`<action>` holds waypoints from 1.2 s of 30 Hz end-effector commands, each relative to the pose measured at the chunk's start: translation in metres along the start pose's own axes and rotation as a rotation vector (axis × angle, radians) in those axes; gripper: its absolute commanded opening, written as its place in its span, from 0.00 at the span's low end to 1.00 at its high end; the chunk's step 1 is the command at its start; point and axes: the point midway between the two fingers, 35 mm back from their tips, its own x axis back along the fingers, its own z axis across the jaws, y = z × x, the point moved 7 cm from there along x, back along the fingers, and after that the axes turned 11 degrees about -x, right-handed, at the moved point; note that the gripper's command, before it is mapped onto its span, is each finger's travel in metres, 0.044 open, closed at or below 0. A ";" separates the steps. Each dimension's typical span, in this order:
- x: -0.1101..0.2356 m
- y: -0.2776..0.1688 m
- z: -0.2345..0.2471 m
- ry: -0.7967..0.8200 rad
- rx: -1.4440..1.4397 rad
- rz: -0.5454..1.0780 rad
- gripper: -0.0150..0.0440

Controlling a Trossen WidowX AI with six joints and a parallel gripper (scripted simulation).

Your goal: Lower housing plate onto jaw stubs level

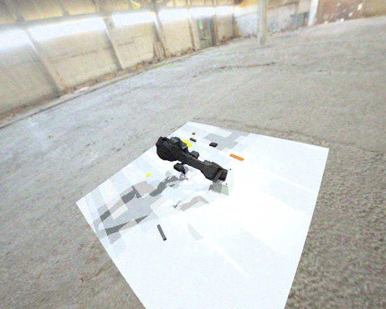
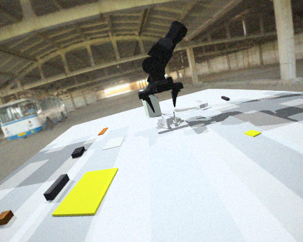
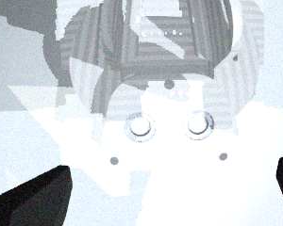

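The housing plate shows in the wrist view as a pale plate with a rounded upper edge. The two bright round stubs show in its two ringed holes. Glare and patchy shadow hide the plate's outline and the gap beneath it, so I cannot tell exactly how level it sits. The grey jaw parts beyond it are hard to tell apart. The assembly stands on a thin pale base. My gripper is wide open and empty. Its fingertips hang above the assembly, apart from it, one toward each side.
A pale green block stands behind the assembly in the exterior view. A small grey fixture lies behind to the right. Yellow sheets, dark blocks and an orange bar lie farther off.
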 end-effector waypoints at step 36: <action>0.071 -0.046 -0.015 -0.005 0.009 -0.006 1.00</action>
